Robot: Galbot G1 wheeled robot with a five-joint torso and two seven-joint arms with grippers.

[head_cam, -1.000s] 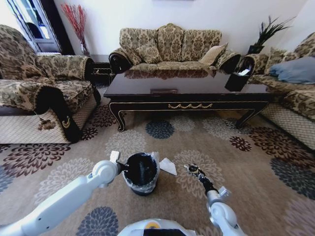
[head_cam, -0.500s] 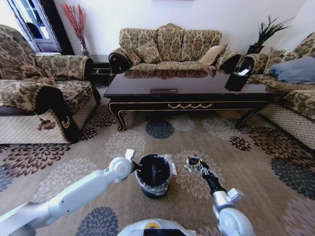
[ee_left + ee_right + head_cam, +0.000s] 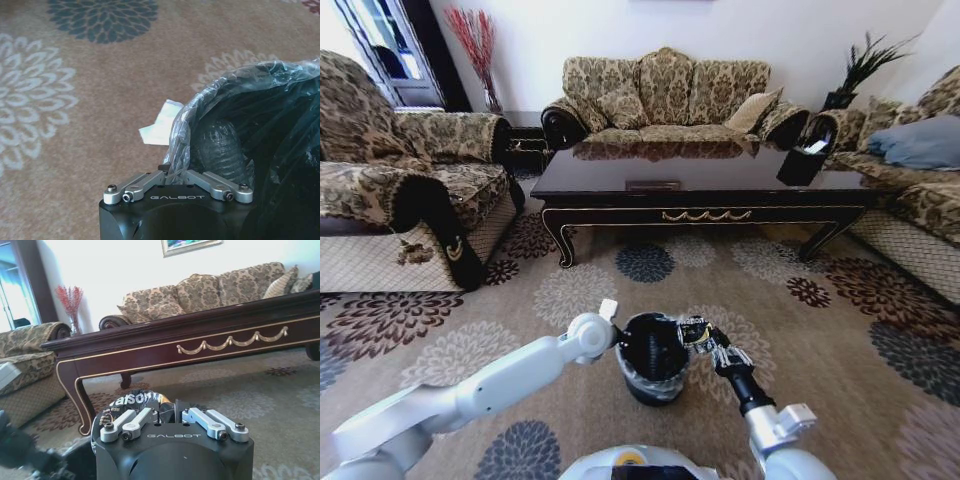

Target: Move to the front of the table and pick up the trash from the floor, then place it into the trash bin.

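Note:
The round black trash bin [image 3: 650,362] with a clear liner stands on the carpet in front of the long dark table [image 3: 700,192]. My left gripper [image 3: 617,338] is shut on the bin's left rim; the left wrist view shows its fingers [image 3: 172,173] pinching the liner-covered rim of the bin [image 3: 260,125]. My right gripper [image 3: 715,334] is shut on a small dark wrapper [image 3: 696,330] at the bin's right rim. In the right wrist view the wrapper [image 3: 131,401] sits crumpled between the fingers, with the table [image 3: 200,332] beyond. A white triangular paper piece [image 3: 161,129] lies on the carpet just beside the bin.
Patterned sofas surround the carpet: one on the left [image 3: 400,190], one behind the table [image 3: 665,95] and one on the right [image 3: 910,190]. A black box-shaped holder [image 3: 800,160] stands on the table's right end. Open carpet lies between the bin and the table.
My left arm has moved the bin to the right, covering the white paper in the head view. My right gripper has carried the wrapper left to the bin's rim.

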